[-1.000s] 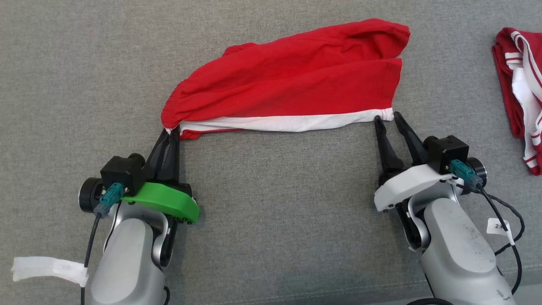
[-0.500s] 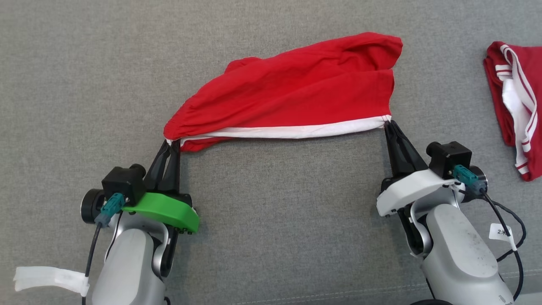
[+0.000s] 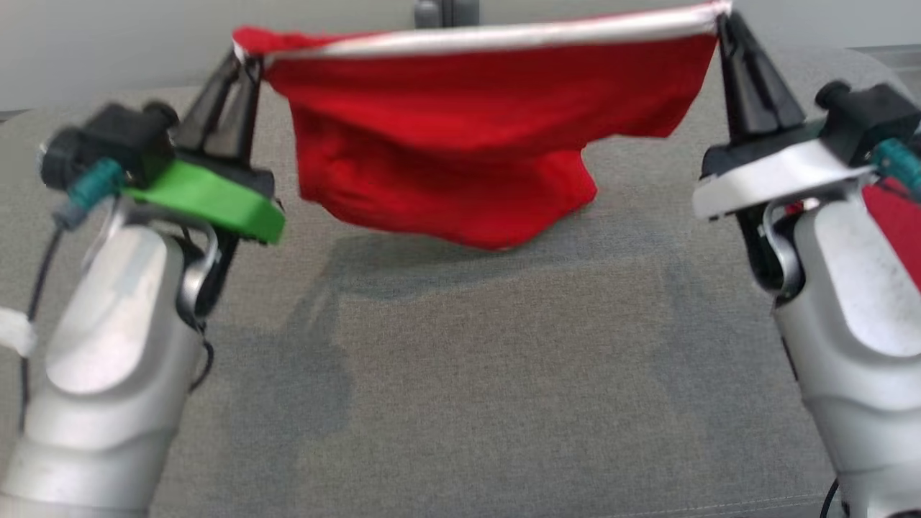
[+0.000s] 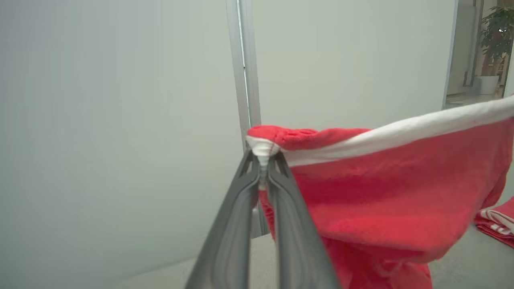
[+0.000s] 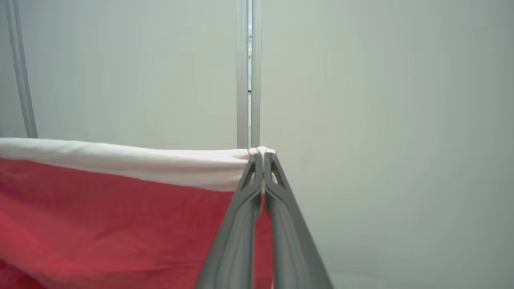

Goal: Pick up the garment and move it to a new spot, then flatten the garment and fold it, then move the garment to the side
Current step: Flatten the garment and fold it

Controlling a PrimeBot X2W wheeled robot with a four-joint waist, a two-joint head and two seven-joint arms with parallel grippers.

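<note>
The red garment (image 3: 460, 144) hangs over the grey upholstered surface (image 3: 460, 374), its white band stretched between the left gripper (image 3: 242, 59) and right gripper (image 3: 722, 23), each pinched tight on a corner. Behind stands a pale wall (image 4: 120, 120) with a vertical post (image 4: 243, 60).

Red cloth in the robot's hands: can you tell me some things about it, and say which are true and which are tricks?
1. The red garment lies flat on the grey cushion. False: it hangs from its white band, lifted up between the two hands.
2. The left hand is shut on one end of the white band. True.
3. The right hand is open and holds nothing. False: it is shut on the band's other end.
4. The white band runs along the garment's top edge. True.
</note>
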